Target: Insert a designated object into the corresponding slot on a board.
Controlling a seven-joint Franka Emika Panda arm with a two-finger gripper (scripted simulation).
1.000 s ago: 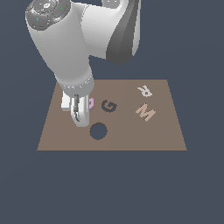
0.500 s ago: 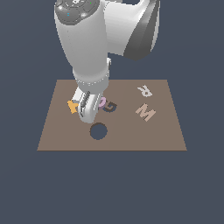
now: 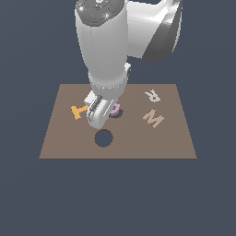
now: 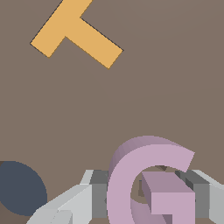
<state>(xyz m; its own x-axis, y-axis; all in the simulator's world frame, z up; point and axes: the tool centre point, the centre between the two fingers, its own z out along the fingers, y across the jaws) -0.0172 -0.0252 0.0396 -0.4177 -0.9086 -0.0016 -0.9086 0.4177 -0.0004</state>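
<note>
No brand marks or labels can be read anywhere; the only writing is formed by the letter pieces themselves. An orange "T" (image 3: 79,111) is seen lying flat on the brown board (image 3: 175,143), toward the exterior view's left, and it is also shown in the wrist view (image 4: 76,34). A beige "M" (image 3: 153,118) and a pale "R" (image 3: 152,96) are laid toward the exterior view's right, the "R" farther back. A round dark hole (image 3: 103,138) is cut into the board in front of the arm, and part of it is caught in the wrist view (image 4: 19,187).

The pink-lilac "G" piece (image 4: 146,183) is held by the gripper (image 3: 102,112), whose fingers (image 4: 72,202) are closed against its two sides in the wrist view. In the exterior view a good part of the piece (image 3: 115,109) is visible beside the gripper, just at the dark G-shaped slot (image 3: 118,114), which is mostly hidden by the piece. Whether the piece is touching the slot or is above it cannot be told.

Compared with half a second ago, the arm has been shifted toward the exterior view's right, so that the "T" is now fully uncovered and the slot is covered. A second ago the slot was seen in the open, with the gripper well to its left at the "G" piece.
</note>
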